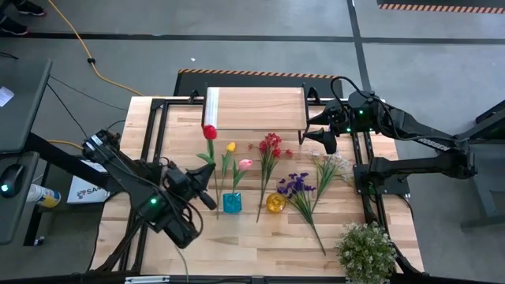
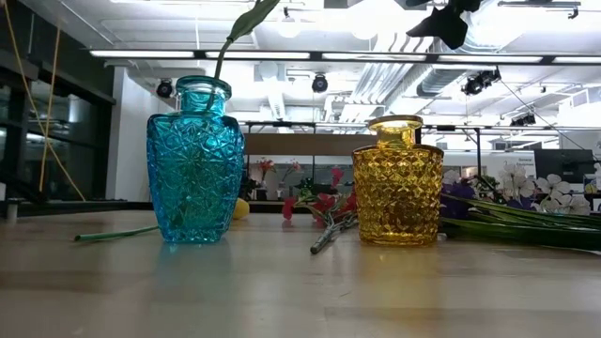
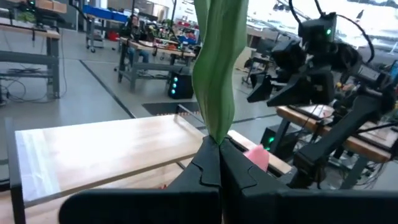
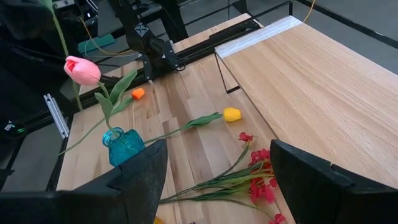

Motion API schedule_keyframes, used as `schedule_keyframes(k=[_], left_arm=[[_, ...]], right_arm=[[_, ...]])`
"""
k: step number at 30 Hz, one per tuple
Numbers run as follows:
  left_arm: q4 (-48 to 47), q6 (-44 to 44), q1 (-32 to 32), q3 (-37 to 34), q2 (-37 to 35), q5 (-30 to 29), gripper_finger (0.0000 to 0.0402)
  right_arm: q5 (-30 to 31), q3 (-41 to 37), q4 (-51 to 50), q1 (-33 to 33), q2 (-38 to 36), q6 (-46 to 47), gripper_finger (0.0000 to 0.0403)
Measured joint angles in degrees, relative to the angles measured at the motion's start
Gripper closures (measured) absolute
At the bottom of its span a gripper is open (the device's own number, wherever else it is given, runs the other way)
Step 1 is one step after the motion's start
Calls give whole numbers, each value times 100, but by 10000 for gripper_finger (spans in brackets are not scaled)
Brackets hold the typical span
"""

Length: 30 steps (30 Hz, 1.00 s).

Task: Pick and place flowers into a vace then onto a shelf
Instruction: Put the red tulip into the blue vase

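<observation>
My left gripper [image 1: 210,197] [image 3: 219,168] is beside the blue glass vase [image 1: 231,203] [image 2: 194,160], shut on a red tulip [image 1: 209,132]. A pink tulip [image 1: 245,164] [image 4: 83,70] stands with its stem in the blue vase. The yellow glass vase [image 1: 274,203] [image 2: 397,180] stands beside it, with no flower in it. A yellow tulip [image 1: 230,147] [image 4: 231,114], a red spray [image 1: 271,144], a purple spray [image 1: 296,185] and a white spray [image 1: 335,166] lie flat on the table. My right gripper [image 1: 316,138] [image 4: 214,180] hangs open by the right end of the wooden shelf [image 1: 255,108] [image 4: 311,81]. My left gripper pinches the red tulip between its two fingers, partway up the green stem where a broad leaf [image 3: 214,118] grows. The fingers come roughly level from the table's near left. The flower rises above the fingers and leans toward the far edge.
A bushy pale-green potted plant [image 1: 366,251] stands at the table's near right corner. The shelf sits along the far edge. A small orange bloom [image 4: 137,93] lies on the table left of the yellow tulip. Black frame rails [image 1: 158,126] run along the table's left and right sides.
</observation>
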Motion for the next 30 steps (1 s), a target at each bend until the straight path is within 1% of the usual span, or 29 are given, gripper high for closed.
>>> schedule_keyframes(k=[4, 9, 23, 30], left_arm=[[255, 247, 165, -2, 121, 16, 380], [293, 265, 287, -2, 167, 11, 380], [584, 225, 419, -4, 569, 25, 380], [629, 240, 417, -4, 633, 17, 380]], right_arm=[[0, 0, -1, 0, 2, -1, 130], [0, 0, -1, 0, 2, -1, 130], [33, 0, -3, 0, 2, -20, 130], [41, 0, -3, 0, 2, -21, 130]])
